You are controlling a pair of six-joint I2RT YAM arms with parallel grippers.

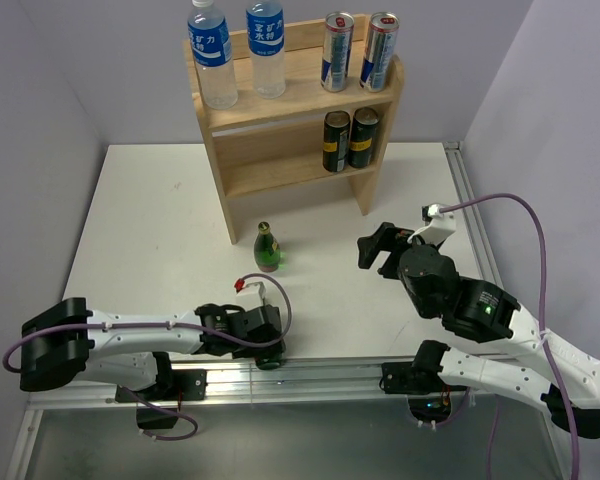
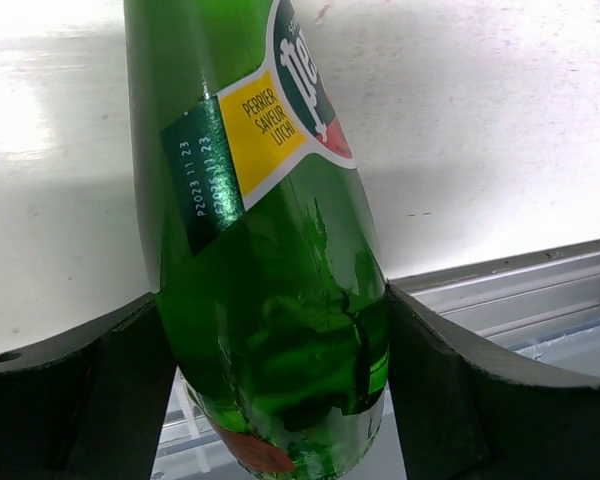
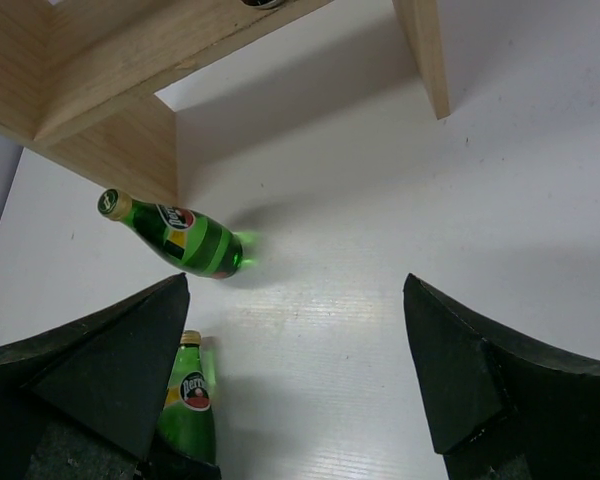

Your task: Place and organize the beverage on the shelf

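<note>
The light-wood shelf (image 1: pixel 290 165) stands at the back of the table; its lower boards show in the right wrist view (image 3: pixel 100 90). A green Perrier bottle (image 1: pixel 268 248) stands upright in front of it and also shows in the right wrist view (image 3: pixel 175 238). My left gripper (image 1: pixel 269 350) is at the table's near edge, shut on a second green Perrier bottle (image 2: pixel 270 300), with a finger (image 2: pixel 70 400) pressed against each side. This bottle also shows in the right wrist view (image 3: pixel 187 405). My right gripper (image 1: pixel 377 250) is open and empty over the table, right of the standing bottle (image 3: pixel 295 330).
Two water bottles (image 1: pixel 212 55) and two tall cans (image 1: pixel 337 52) stand on the shelf's top board. Two dark cans (image 1: pixel 336 141) stand on the lower board's right side. A metal rail (image 1: pixel 320 372) runs along the near edge. Walls close in at left and right.
</note>
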